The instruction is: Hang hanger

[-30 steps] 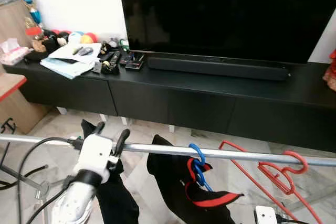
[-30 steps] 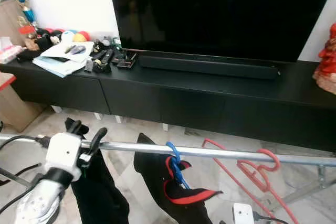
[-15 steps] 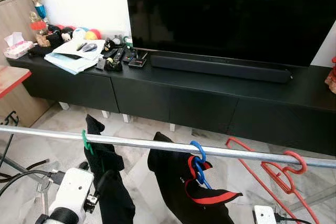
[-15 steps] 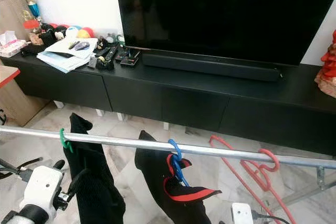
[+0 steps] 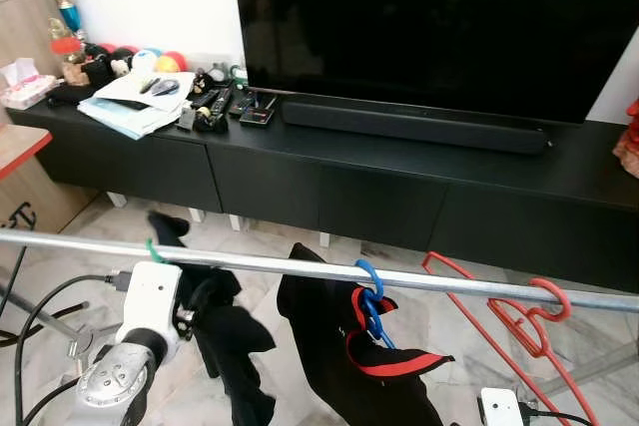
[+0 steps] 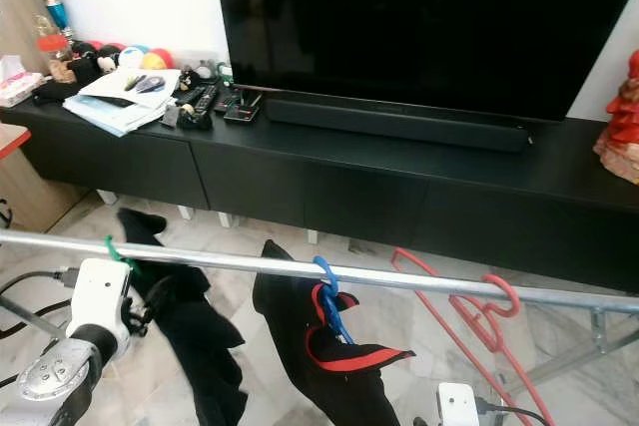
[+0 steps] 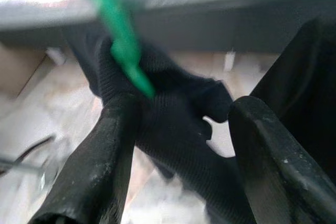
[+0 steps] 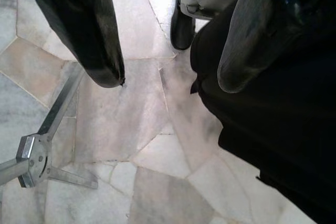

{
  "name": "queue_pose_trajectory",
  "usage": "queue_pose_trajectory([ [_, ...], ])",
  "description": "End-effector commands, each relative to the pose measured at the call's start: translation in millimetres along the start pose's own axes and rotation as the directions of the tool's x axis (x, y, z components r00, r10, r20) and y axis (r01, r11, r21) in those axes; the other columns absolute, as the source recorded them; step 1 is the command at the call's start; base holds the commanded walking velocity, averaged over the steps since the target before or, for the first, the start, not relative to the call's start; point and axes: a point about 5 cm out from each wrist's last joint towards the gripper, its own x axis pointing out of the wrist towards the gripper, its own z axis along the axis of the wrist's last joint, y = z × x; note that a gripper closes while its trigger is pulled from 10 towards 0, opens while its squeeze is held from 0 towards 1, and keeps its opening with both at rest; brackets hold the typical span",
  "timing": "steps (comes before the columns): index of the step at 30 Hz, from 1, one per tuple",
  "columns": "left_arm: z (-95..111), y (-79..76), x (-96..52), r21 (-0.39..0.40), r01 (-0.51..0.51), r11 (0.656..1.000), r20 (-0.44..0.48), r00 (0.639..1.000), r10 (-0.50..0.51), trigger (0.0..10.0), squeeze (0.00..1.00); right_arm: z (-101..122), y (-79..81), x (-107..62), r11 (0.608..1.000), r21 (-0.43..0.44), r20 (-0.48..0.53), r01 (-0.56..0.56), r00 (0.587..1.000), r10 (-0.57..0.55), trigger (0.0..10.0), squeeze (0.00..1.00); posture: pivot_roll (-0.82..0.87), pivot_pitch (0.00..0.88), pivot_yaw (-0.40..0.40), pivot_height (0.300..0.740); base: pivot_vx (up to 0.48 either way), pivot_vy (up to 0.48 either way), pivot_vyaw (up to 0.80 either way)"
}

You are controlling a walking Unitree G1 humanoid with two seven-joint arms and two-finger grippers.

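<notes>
A metal rail (image 5: 300,266) crosses in front of me. A green hanger (image 5: 152,248) hooks over it at the left, carrying a black garment (image 5: 232,341). My left gripper (image 5: 196,298) is just under the rail beside that garment. In the left wrist view the left gripper (image 7: 186,108) is open, with the black cloth (image 7: 178,129) between its fingers and the green hook (image 7: 119,40) above. A blue hanger (image 5: 367,291) holds a black-and-red garment (image 5: 374,371). Red hangers (image 5: 534,321) hang at the right. My right gripper (image 8: 170,80) is open, low over the floor.
Behind the rail stands a long black cabinet (image 5: 399,197) with a large TV (image 5: 439,27) and clutter (image 5: 150,97) at its left end. The rack's metal foot (image 8: 37,156) rests on the marble floor (image 8: 136,129). Cables (image 5: 30,306) trail at the left.
A second ago my left gripper was up at the rail. It dropped away, leaving the green hanger hooked there, and has now moved back beside the black garment. The camera shifted slightly.
</notes>
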Motion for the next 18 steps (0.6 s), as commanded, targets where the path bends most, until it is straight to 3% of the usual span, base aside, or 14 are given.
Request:
queue_pose_trajectory([
  [1, -13.8, 4.9, -4.0, -0.001, -0.026, 1.000, -0.090, 0.996, 0.026, 10.0, 0.00, -3.3, 0.1, -0.3, 1.000, 0.002, -0.016, 0.000, 1.000, 0.000, 10.0, 0.00, 0.08, 0.076, 0.026, 0.740, 0.000, 0.000, 0.00],
  [5, -34.2, 3.1, -11.0, -0.003, -0.023, 1.000, -0.208, 0.978, 0.022, 10.0, 0.00, -4.2, 0.3, -0.4, 1.000, -0.005, -0.022, -0.006, 1.000, 0.006, 10.0, 0.00, 0.08, 0.079, 0.024, 0.740, 0.000, 0.000, 0.00],
  [10, -45.2, 0.9, -18.4, 0.010, -0.026, 1.000, -0.288, 0.957, 0.028, 10.0, 0.00, -4.5, 0.5, -0.4, 1.000, -0.015, -0.023, -0.010, 1.000, 0.009, 10.0, 0.00, 0.08, 0.082, 0.026, 0.740, 0.000, 0.000, 0.00],
  [14, -64.5, 6.5, -29.4, 0.040, -0.068, 0.997, -0.426, 0.901, 0.078, 10.0, 0.00, -4.6, 0.8, -0.4, 1.000, -0.020, -0.024, -0.011, 1.000, 0.010, 10.0, 0.00, 0.08, 0.082, 0.030, 0.740, 0.000, 0.000, 0.00],
  [18, -72.4, 10.7, -35.1, 0.050, -0.097, 0.994, -0.480, 0.871, 0.109, 10.0, 0.00, -4.3, 1.1, -0.3, 0.999, -0.031, -0.024, -0.015, 1.000, 0.014, 10.0, 0.00, 0.09, 0.081, 0.031, 0.740, 0.000, 0.000, 0.00],
])
